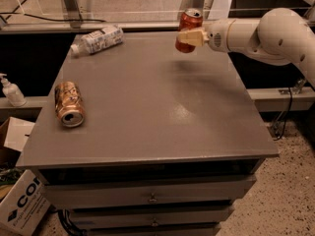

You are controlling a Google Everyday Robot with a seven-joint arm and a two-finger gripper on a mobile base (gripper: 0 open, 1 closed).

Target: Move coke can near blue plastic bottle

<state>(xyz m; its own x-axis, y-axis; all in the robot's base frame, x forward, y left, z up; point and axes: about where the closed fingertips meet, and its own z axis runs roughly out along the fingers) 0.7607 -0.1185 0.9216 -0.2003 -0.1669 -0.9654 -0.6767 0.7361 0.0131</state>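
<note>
The red coke can (189,25) with a silver top is upright and lifted above the far right part of the grey table (147,112). My gripper (189,37) comes in from the right on a white arm and is shut on the can. The blue plastic bottle (97,39), clear with a white cap and pale label, lies on its side at the table's far left corner, well to the left of the can.
A copper-gold can (68,103) lies on its side near the table's left edge. A small white pump bottle (11,91) stands on a ledge to the left. A cardboard box (19,200) sits on the floor at lower left. Drawers run below the tabletop.
</note>
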